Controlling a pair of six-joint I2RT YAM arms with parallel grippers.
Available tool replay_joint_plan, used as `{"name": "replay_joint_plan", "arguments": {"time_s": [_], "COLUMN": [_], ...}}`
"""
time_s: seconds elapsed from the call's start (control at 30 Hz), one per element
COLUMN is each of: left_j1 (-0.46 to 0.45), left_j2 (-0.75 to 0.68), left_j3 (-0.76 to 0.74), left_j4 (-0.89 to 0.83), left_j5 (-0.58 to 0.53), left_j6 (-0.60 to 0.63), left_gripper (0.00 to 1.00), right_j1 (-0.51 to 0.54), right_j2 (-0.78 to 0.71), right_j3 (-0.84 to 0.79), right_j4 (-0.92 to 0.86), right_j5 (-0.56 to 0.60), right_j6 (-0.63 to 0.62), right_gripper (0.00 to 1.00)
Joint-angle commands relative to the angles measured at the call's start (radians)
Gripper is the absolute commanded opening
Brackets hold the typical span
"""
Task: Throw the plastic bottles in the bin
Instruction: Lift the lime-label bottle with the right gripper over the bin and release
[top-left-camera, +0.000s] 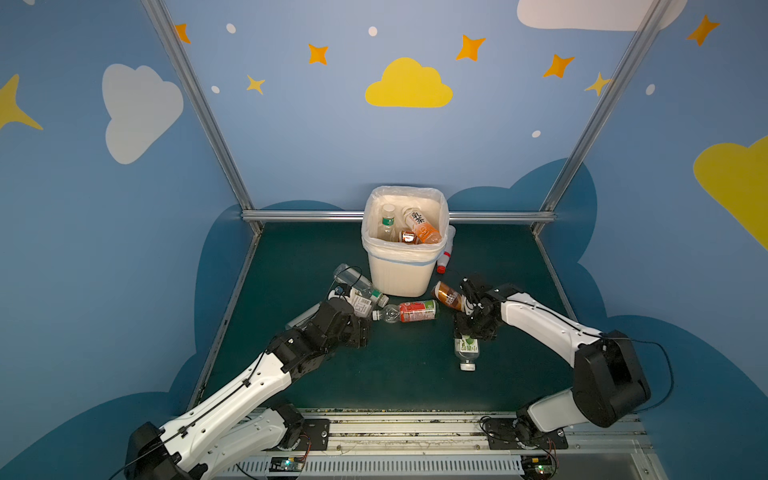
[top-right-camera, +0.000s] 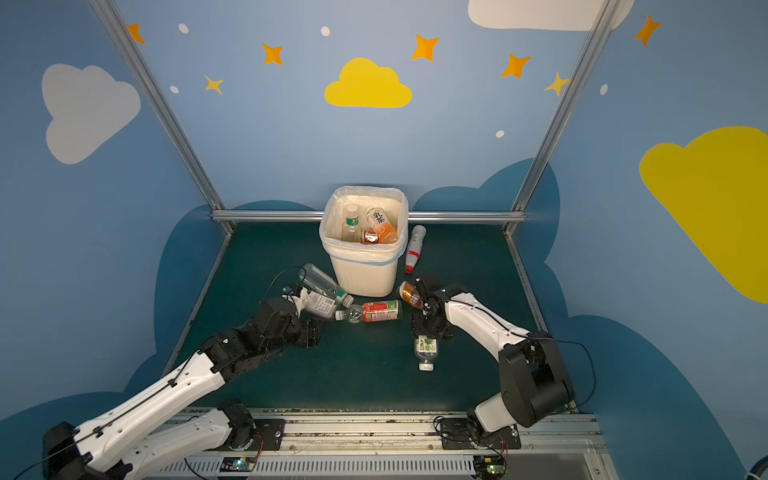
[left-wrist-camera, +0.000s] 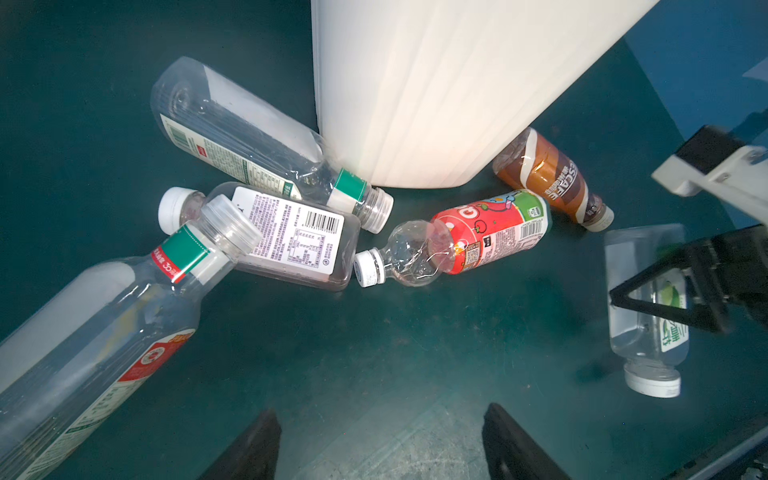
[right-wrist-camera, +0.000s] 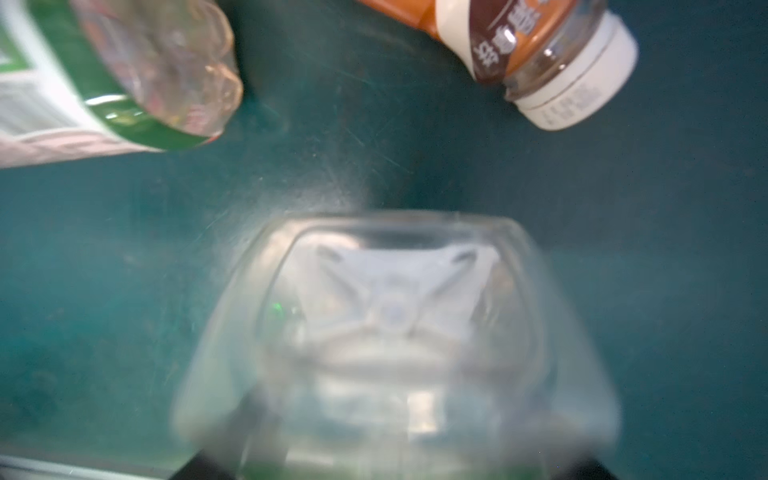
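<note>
R hand (top-left-camera: 471, 330): jaws astride base end of green-label btl (top-left-camera: 467, 349). Wrist view blurred, so clamped vs. merely straddling: cannot tell. Btl flat on desk (top-left-camera: 374, 374), long axis front-to-back, white cap toward front edge, base toward bin (top-left-camera: 399, 276). Bin beyond and left of R hand in both top views; R arm nearer. Thin clear plastic, squarish section, flat glossy sides; likely to buckle under hard squeeze. L hand (left-wrist-camera: 380, 444): fingers spread, empty, facing red-label btl (left-wrist-camera: 486, 232). Approx. three btls in bin.
</note>
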Motion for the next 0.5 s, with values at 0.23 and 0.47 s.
{"name": "replay_joint_plan", "arguments": {"time_s": [0.23,0.47], "left_j1": [0.004,0.004], "left_j2": [0.043,0.039], "left_j3": [0.090,0.123], "left_j4": [-0.044,-0.070], "left_j5": [0.009,0.004], "left_j6": [-0.004,-0.006], "left_gripper": [0.78,0.78], "right_j1": [0.001,0.010], "right_j2": [0.000,0.269], "right_j3": [0.621,1.235], "right_j4": [-0.165,-0.173], "right_j5": [0.010,-0.092], "right_j6": [-0.163,-0.236], "right_gripper": [0.71,0.69]}}
